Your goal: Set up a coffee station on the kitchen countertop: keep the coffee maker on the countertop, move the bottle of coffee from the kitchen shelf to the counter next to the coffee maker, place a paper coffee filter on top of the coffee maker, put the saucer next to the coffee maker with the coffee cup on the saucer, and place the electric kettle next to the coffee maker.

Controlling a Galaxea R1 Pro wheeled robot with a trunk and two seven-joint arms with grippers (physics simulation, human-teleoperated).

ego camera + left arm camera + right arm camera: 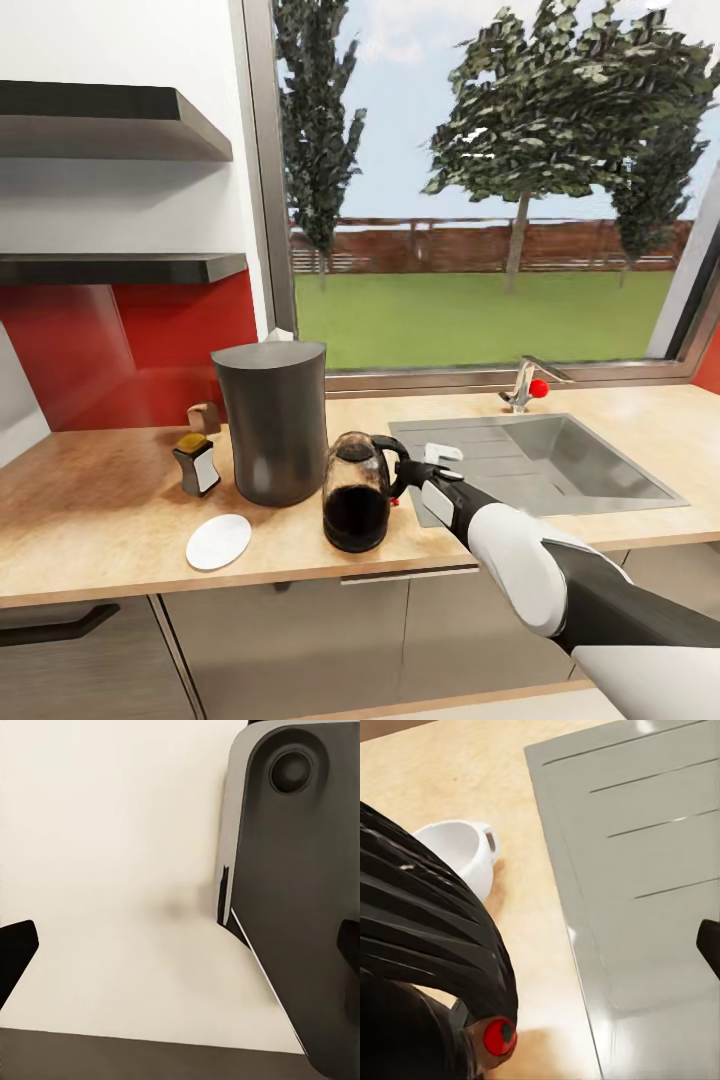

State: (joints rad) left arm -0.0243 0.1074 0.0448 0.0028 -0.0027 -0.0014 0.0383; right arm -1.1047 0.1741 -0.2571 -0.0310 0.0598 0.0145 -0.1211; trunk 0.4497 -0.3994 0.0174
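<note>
The dark grey coffee maker (270,425) stands on the wooden countertop (90,510) with a white paper filter (280,335) poking out of its top. To its left is the small bottle of coffee (197,466), and the white saucer (218,541) lies bare in front. The dark electric kettle (356,492) stands right of the coffee maker. My right gripper (422,470) is open at the kettle's handle (427,945), one finger (709,945) out over the drainboard. The white coffee cup (461,851) sits on the counter behind the kettle. My left gripper (180,952) is open and holds nothing.
A steel sink (590,465) with drainboard (645,870) and tap (520,385) lies right of the kettle. A small brown object (204,417) stands behind the bottle. Two dark wall shelves (120,265) hang at upper left. The left wrist view faces a cream surface and a dark robot part (300,907).
</note>
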